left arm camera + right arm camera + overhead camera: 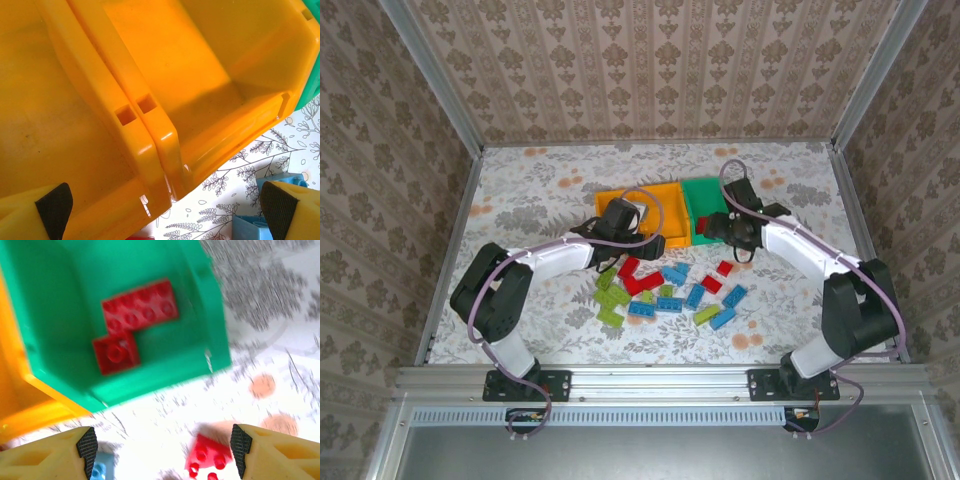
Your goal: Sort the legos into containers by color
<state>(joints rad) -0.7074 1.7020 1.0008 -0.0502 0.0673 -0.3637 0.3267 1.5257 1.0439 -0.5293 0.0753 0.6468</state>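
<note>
The right gripper (160, 450) is partly open, empty, over a loose red brick (207, 456); two red bricks (135, 320) lie in the green bin (55, 285) beyond. The left gripper (165, 207) is spread empty over the orange bins (150, 125). Lowering and closing on the loose brick is judged next.

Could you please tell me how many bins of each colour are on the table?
Orange bins: 2
Green bin: 1
Total: 3 bins
</note>
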